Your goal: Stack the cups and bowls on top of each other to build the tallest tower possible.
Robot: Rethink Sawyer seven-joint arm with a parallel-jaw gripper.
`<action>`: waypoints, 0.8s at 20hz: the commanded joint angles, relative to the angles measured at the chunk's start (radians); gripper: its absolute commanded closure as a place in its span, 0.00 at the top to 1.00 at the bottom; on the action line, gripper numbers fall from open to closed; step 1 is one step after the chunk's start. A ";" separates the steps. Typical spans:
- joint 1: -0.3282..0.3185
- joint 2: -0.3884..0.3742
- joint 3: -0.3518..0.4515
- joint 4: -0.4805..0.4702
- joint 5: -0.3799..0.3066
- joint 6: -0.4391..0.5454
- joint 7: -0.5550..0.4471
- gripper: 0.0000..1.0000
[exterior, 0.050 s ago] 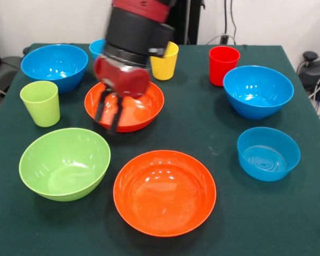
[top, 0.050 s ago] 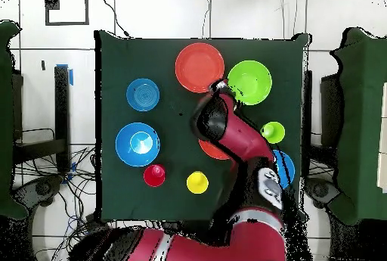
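The red and black gripper (exterior, 0.050 s ago: 108, 113) hangs with fingers apart, empty, by the near wide orange glossy plastic bowl (exterior, 0.050 s ago: 144, 109); to grasp well, I judge it should straddle the near rim squarely; pinch only once the wall sits between the fingers.

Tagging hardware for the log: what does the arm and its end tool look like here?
The arm has glossy red shells with black joint sections; a white marking shows on a grey-black link near the base in the overhead view. In the front view, a black cylindrical wrist meets a rounded red head, with the gripper below it: two thin dark jaws. No loose cables visible on the arm.
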 commanded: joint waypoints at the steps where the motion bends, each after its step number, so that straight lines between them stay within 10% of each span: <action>1: -0.085 -0.018 0.297 0.191 -0.129 -0.100 0.286 1.00; 16: -0.182 -0.044 0.436 0.213 -0.220 -0.032 0.306 1.00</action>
